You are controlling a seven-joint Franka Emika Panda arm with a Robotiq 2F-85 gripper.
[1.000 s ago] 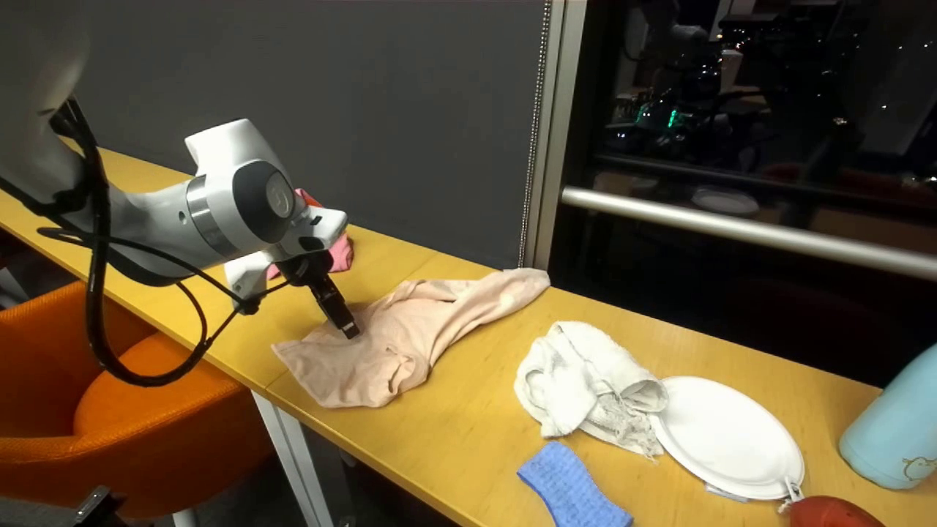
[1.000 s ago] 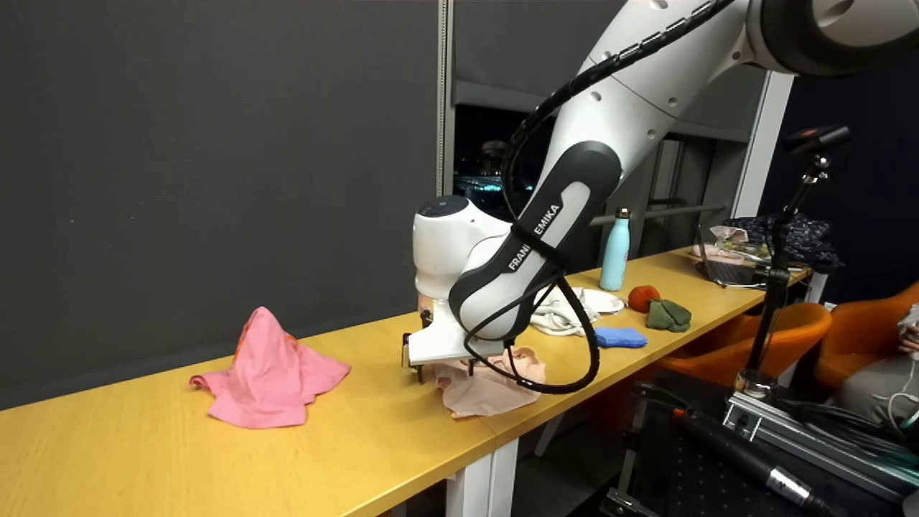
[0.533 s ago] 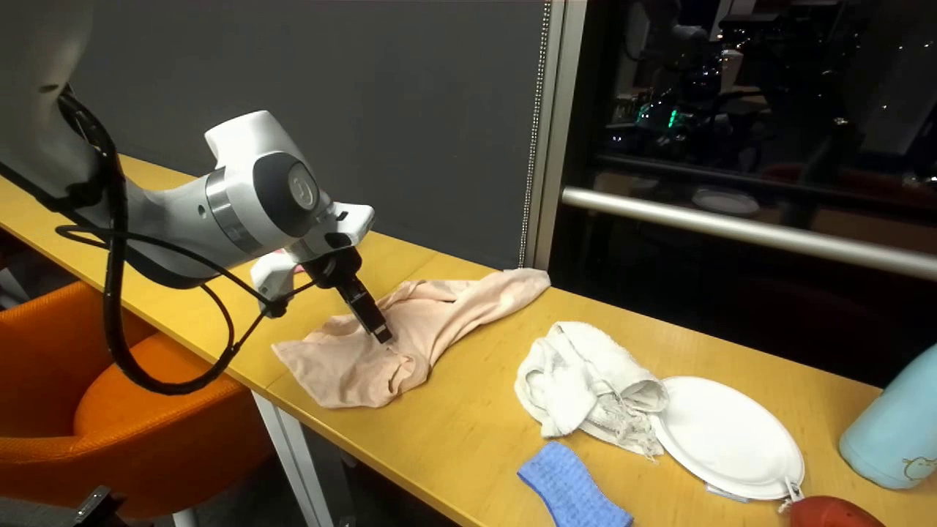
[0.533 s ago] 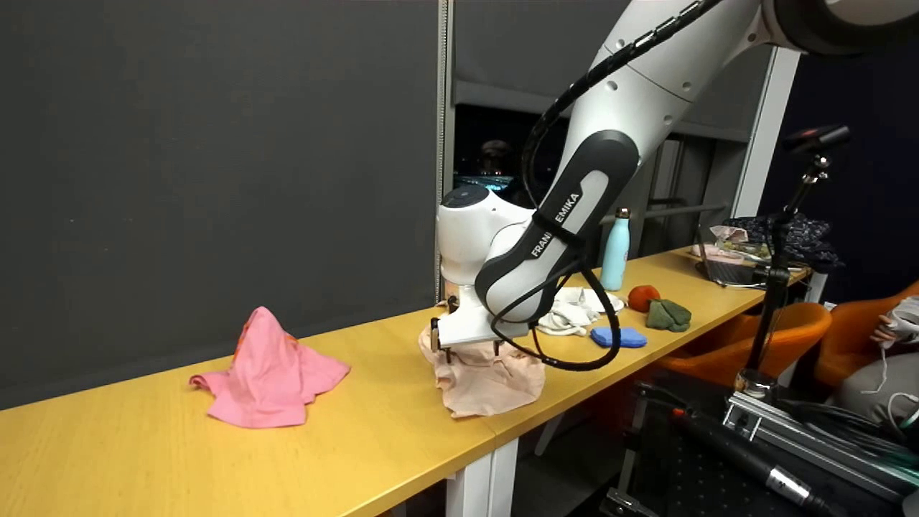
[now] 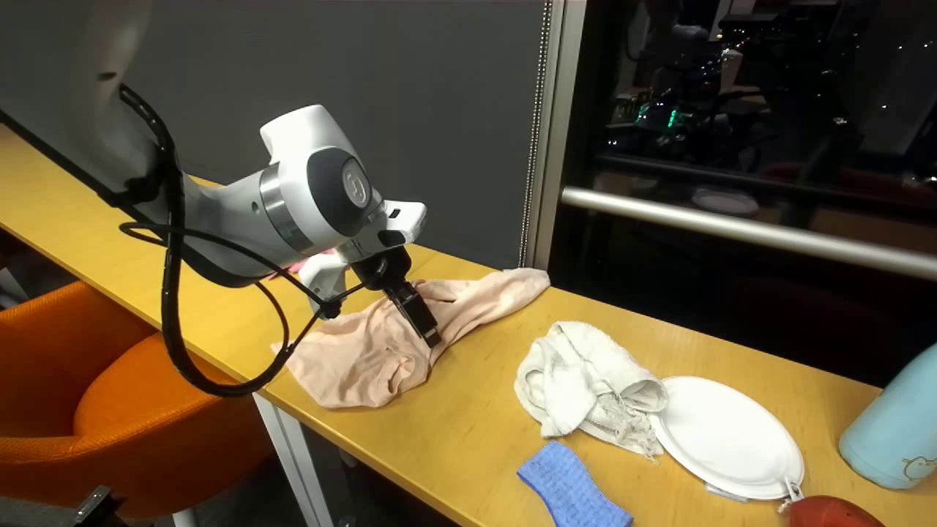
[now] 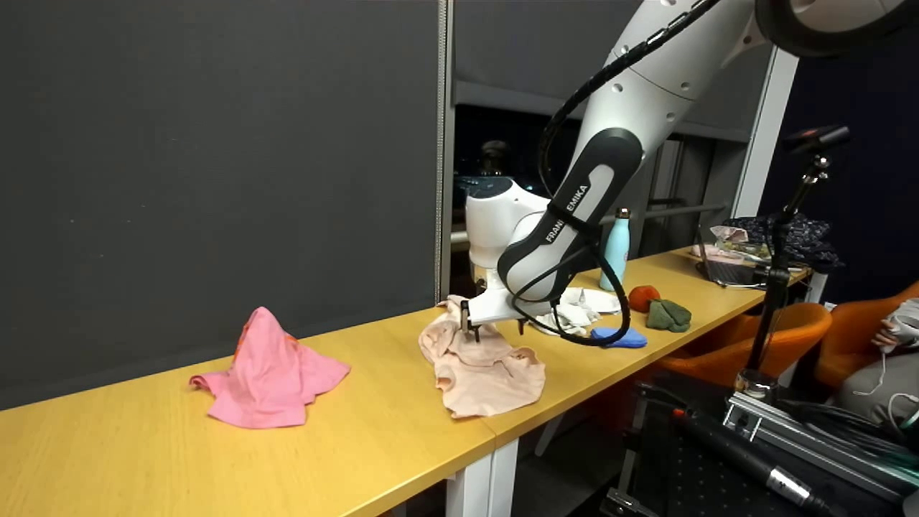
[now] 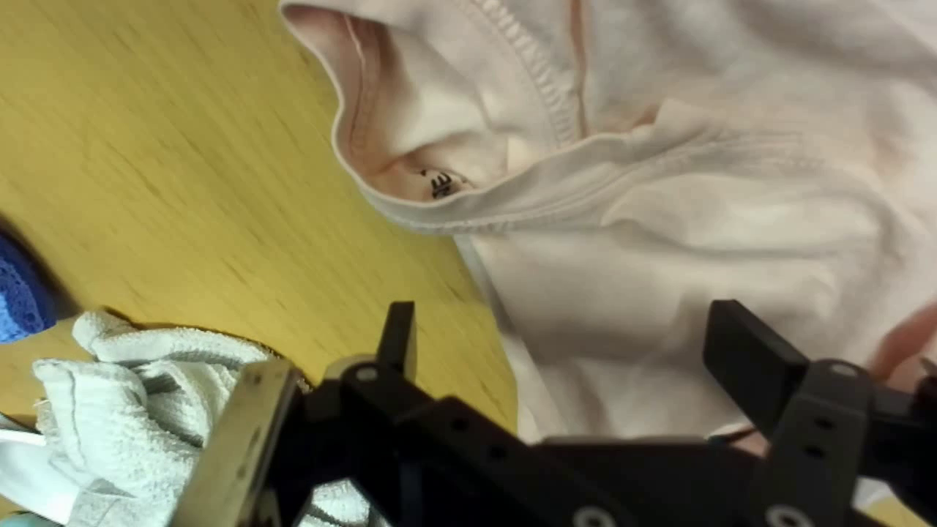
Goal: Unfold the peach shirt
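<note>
The peach shirt [image 5: 351, 366] lies crumpled on the yellow table, with a long twisted part running toward the window wall. It also shows in an exterior view [image 6: 492, 388] and fills much of the wrist view [image 7: 659, 263], where a rolled collar-like opening with dark lettering inside shows. My gripper [image 7: 564, 315] is open, with wide-apart fingers and nothing between them. One finger is over bare table and the other over the shirt, so the shirt's edge runs between them. The gripper also shows above the shirt in both exterior views [image 5: 430, 337] [image 6: 499, 332]. Whether the fingertips touch cloth I cannot tell.
A white towel [image 5: 585, 388], a white plate [image 5: 732, 439], a blue sponge-like cloth [image 5: 571, 483] and a light blue bottle [image 5: 893, 428] stand beyond the shirt. A pink cloth [image 6: 269, 380] lies on the other side. The wall [image 6: 215, 179] borders the table.
My open gripper has moved across the shirt toward the white towel, to the right in both exterior views, ending over the shirt's edge. The shirt has not visibly moved.
</note>
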